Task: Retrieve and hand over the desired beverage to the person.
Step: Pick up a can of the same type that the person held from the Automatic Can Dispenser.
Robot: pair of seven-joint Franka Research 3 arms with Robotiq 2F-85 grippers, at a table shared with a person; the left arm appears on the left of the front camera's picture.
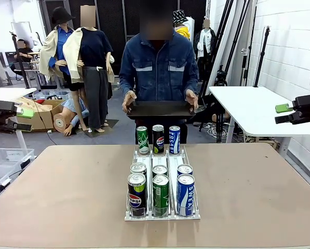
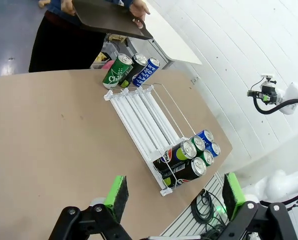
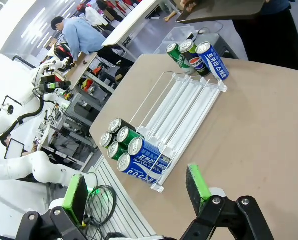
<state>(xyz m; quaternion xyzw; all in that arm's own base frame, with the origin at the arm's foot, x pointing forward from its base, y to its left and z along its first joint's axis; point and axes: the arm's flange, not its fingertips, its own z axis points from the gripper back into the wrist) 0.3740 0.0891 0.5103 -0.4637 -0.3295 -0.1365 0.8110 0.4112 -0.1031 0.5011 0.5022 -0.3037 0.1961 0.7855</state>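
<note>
Across the table the person (image 1: 158,67) stands in a blue denim jacket, both hands on a dark tray (image 1: 160,109). A clear wire rack (image 1: 162,155) lies along the middle of the brown table (image 1: 66,192). At its far end stand a green can (image 1: 143,140), a black Pepsi can (image 1: 158,139) and a blue Pocari can (image 1: 174,140). Several more cans crowd its near end, with Pepsi (image 1: 136,193), green (image 1: 160,194) and blue (image 1: 186,194) in front. My left gripper (image 1: 22,118) (image 2: 174,195) hangs open off the table's left side. My right gripper (image 1: 283,113) (image 3: 136,192) is open off the right side. Both hold nothing.
A white table (image 1: 253,111) stands at the back right, with tripod stands behind it. Cardboard boxes (image 1: 38,111) and a clear plastic bin (image 1: 1,161) sit on the floor at the left. Bare tabletop lies on both sides of the rack.
</note>
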